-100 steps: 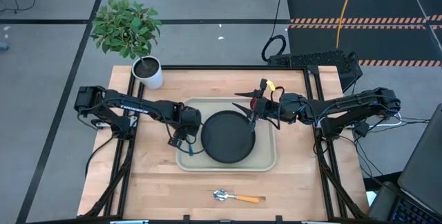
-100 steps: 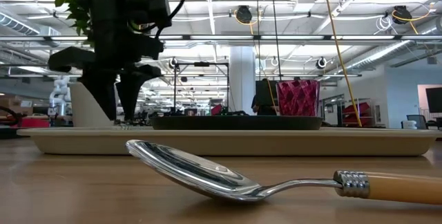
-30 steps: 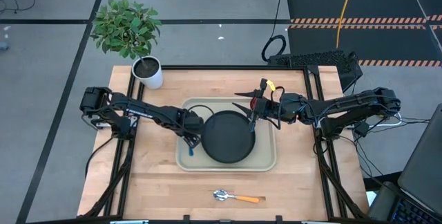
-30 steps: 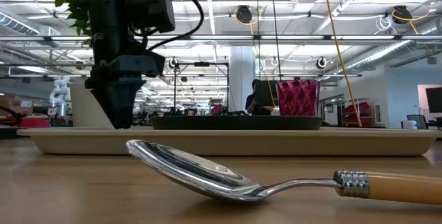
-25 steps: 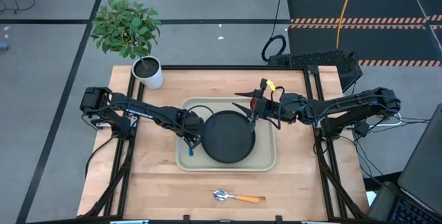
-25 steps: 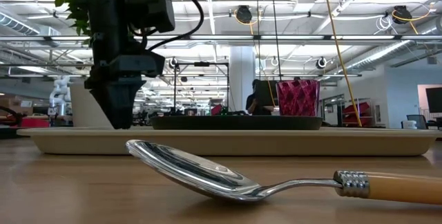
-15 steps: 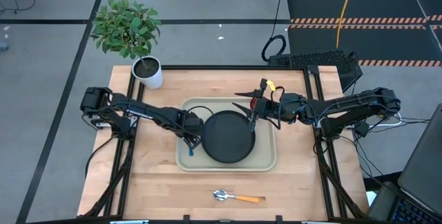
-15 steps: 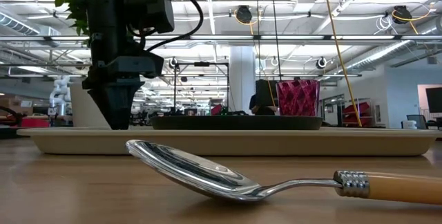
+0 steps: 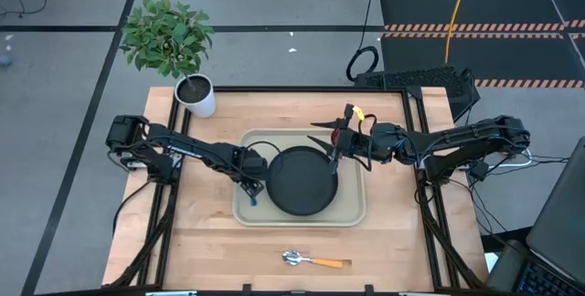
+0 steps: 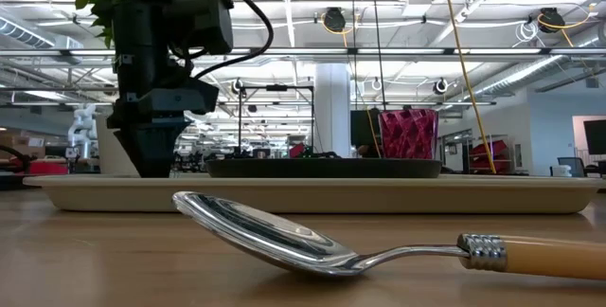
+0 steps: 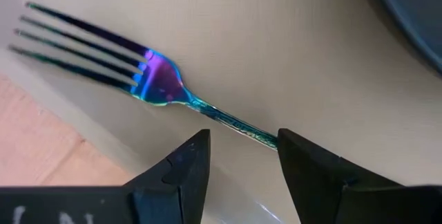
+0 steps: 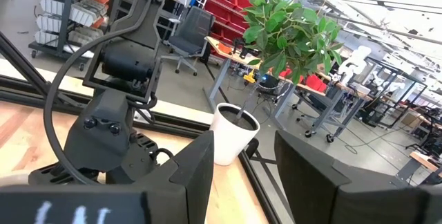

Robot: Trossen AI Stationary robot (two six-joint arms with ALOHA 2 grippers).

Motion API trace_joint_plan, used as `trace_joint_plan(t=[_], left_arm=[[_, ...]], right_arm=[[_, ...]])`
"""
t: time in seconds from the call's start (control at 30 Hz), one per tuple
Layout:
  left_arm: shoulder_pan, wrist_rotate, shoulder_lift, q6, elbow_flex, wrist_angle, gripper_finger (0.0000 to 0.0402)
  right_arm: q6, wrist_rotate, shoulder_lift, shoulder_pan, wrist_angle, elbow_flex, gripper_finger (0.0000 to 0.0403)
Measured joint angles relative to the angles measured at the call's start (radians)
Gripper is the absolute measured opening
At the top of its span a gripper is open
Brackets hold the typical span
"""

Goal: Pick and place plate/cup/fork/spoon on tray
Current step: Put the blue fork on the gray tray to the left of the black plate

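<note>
The fork [image 11: 162,86] lies flat on the left part of the beige tray [image 9: 352,214], its blue handle end [image 9: 253,199] toward the near side. My left gripper [image 11: 242,162] stands open just above it; the handle runs out of sight behind one fingertip. The black plate [image 9: 300,182] lies on the middle of the tray. The red cup [image 10: 408,134] stands on the tray's far right part, under my open right gripper [image 9: 327,145]. The spoon [image 9: 313,260] lies on the table near the front edge.
A white pot with a green plant [image 9: 197,95] stands at the table's far left corner. Bare wood lies to the left and right of the tray and along the near edge around the spoon.
My left gripper has turned and come down a little, staying low over the tray. The fork, plate, cup and spoon have stayed where they were.
</note>
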Motion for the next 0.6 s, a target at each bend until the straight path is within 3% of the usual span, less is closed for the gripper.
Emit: trace_joint_plan(t=[0.6], left_arm=[[0.000,0.000,0.000,0.117,0.000,0.001,0.0172]], right_arm=[[0.000,0.000,0.000,0.000,0.000,0.000,0.0148]])
